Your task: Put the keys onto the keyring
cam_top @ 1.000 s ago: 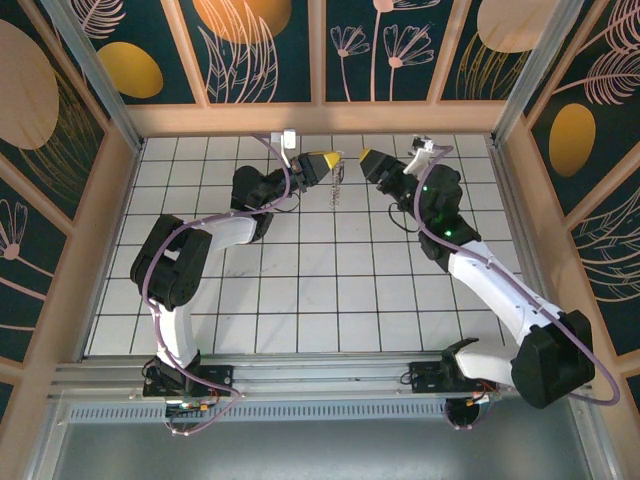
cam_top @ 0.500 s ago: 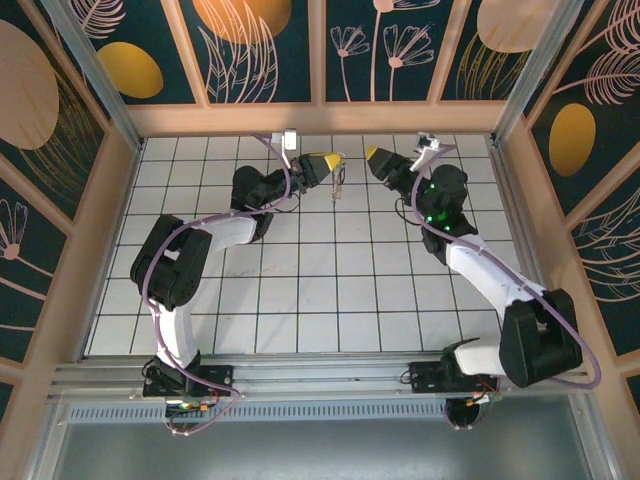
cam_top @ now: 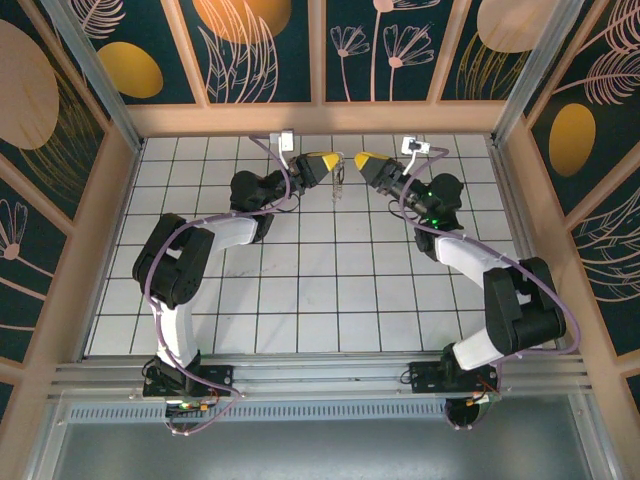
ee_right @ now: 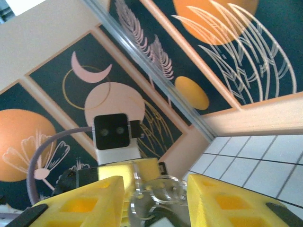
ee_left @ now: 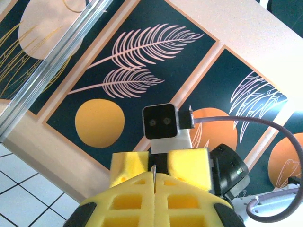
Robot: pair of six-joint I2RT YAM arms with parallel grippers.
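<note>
The keyring [cam_top: 338,180] hangs as a small silvery loop from my left gripper [cam_top: 330,160], raised over the far middle of the tiled floor. In the left wrist view the yellow fingers [ee_left: 130,198] are pressed together on a thin metal edge of the keyring [ee_left: 154,174]. My right gripper [cam_top: 360,160] faces it from the right. In the right wrist view, overlapping silvery loops of the keyring [ee_right: 163,194] sit just beyond the right gripper's [ee_right: 156,189] parted fingertips. I cannot make out the keys; they are hidden or out of view.
The white tiled floor [cam_top: 320,280] is boxed in by wooden rails and patterned wall panels [cam_top: 320,60]. Both arms reach toward the back wall, with their elbows out to the left and right sides. A metal rail [cam_top: 320,375] runs along the near edge by the arm bases.
My right gripper has swung left, close to the left gripper's tip, and its jaws have narrowed just short of the ring. The left gripper and the keyring have hardly moved.
</note>
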